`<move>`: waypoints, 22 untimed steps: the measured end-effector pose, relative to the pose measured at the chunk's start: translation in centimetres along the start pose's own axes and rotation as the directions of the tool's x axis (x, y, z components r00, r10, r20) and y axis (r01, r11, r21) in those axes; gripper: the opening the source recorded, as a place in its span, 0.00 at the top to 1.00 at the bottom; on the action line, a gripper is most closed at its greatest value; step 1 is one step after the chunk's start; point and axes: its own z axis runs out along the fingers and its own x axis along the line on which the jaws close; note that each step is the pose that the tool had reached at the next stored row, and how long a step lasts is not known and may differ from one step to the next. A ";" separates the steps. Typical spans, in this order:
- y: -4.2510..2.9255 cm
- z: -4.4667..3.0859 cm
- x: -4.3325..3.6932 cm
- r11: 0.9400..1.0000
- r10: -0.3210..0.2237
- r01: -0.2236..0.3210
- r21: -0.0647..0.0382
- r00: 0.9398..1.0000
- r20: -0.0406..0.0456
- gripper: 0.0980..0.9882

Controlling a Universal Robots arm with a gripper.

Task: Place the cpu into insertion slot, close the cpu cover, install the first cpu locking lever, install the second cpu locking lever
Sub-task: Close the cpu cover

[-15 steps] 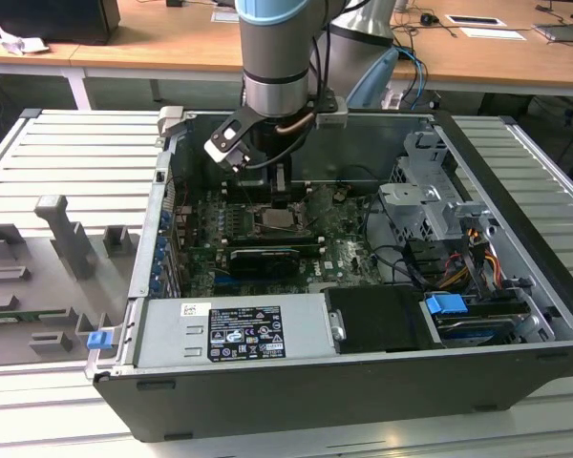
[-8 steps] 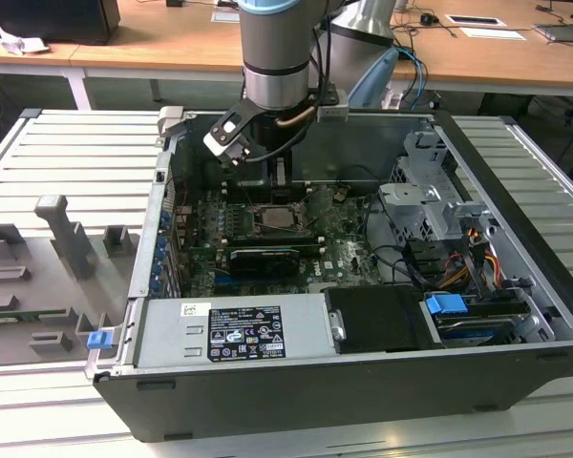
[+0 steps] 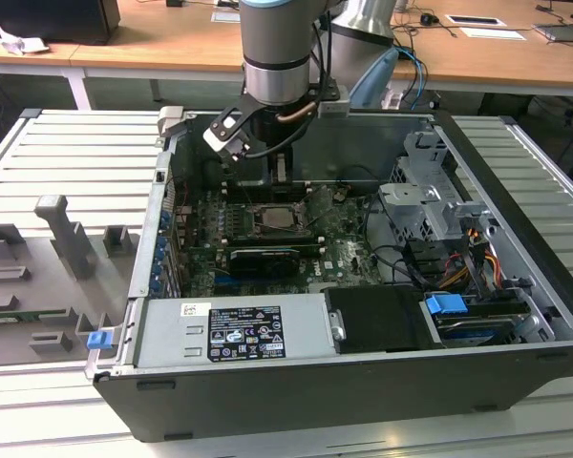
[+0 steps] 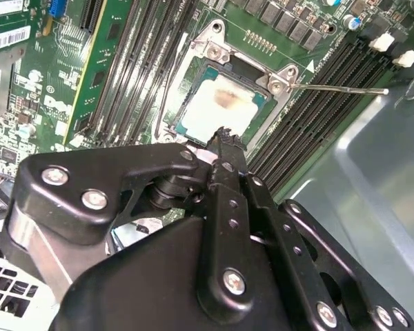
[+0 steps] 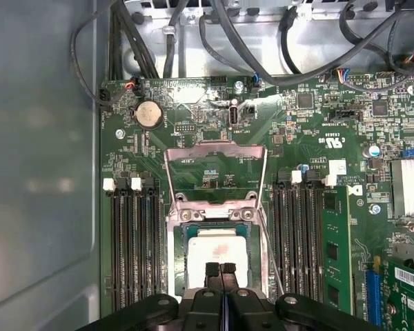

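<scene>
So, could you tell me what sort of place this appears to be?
Probably a robotics lab or assembly test bench: an open computer case sits on a ribbed metal table, grey fixture blocks beside it, wooden desks behind.

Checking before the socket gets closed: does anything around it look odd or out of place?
The cpu lies square in the insertion slot, but its pale top carries a brownish smudge. The cpu cover stands open, and a thin locking lever sticks out unlatched.
</scene>
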 end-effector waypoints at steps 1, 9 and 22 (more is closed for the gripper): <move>0.30 0.03 0.01 1.000 0.000 0.000 0.000 1.000 0.000 0.99; 0.60 -0.11 0.06 1.000 0.000 0.000 0.000 1.000 0.002 0.99; 1.28 -1.87 0.23 1.000 0.000 0.000 0.000 1.000 0.005 0.99</move>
